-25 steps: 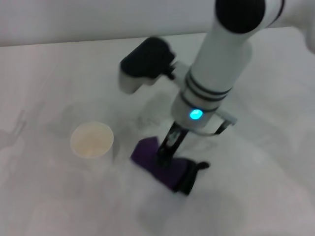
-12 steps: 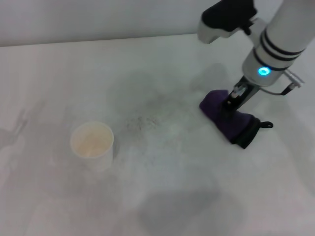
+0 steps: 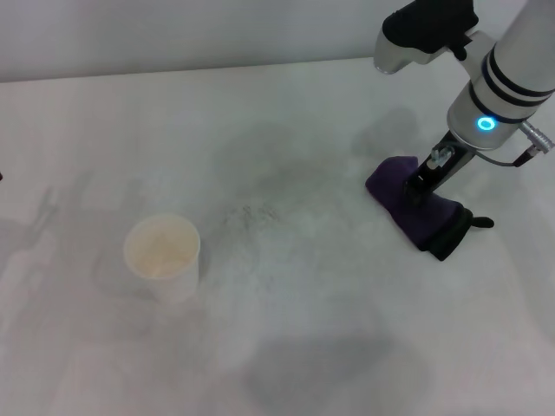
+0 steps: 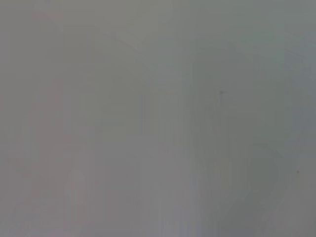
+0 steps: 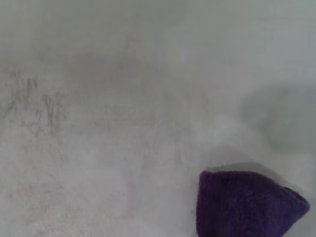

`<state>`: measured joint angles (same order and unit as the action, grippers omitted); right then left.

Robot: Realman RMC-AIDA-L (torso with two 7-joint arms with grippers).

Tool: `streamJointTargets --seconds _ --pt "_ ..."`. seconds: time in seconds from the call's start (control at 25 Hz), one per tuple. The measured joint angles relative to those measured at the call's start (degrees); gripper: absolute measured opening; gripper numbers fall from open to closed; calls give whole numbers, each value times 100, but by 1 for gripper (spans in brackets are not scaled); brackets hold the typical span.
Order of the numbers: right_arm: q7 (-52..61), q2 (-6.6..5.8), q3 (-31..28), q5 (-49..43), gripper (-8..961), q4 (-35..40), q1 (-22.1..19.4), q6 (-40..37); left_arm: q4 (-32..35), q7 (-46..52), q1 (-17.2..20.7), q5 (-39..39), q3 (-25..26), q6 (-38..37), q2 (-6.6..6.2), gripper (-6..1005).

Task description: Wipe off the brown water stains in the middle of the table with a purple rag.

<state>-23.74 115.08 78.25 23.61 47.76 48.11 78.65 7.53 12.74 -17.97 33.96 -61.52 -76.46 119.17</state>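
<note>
The purple rag (image 3: 416, 212) lies folded on the white table (image 3: 303, 347) at the right side, its black loop pointing right. My right gripper (image 3: 423, 189) stands on top of it, its dark fingers shut on the cloth. A corner of the purple rag (image 5: 247, 202) also shows in the right wrist view. No brown water stains show in any view. In the table's middle there are only faint grey speckled smudges (image 3: 251, 215), seen as grey streaks (image 5: 34, 103) by the right wrist camera. The left gripper is out of view.
A paper cup (image 3: 162, 249) stands upright at the left-centre of the table, with a pale tan inside. The right arm's white forearm (image 3: 512, 69) reaches in from the top right. The left wrist view shows only a plain grey surface.
My right gripper carried the purple rag from beside the cup in the middle across to the right side of the table. It edged slightly further right in the last half second.
</note>
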Motion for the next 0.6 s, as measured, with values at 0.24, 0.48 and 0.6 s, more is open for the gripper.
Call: streamJointTargets --seconds 0.24,0.48,0.6 --pt "-5 -2 -25 -77 123 -66 17 -107 10 0 -22 4 0 3 1 860" --pt "-152 -4 -345 -52 247 119 -67 -86 -18 0 -69 -27 7 52 -5 861" --pt "-456 -3 -889 -30 309 365 -207 -146 -21 4 -75 -31 33 132 -6 861"
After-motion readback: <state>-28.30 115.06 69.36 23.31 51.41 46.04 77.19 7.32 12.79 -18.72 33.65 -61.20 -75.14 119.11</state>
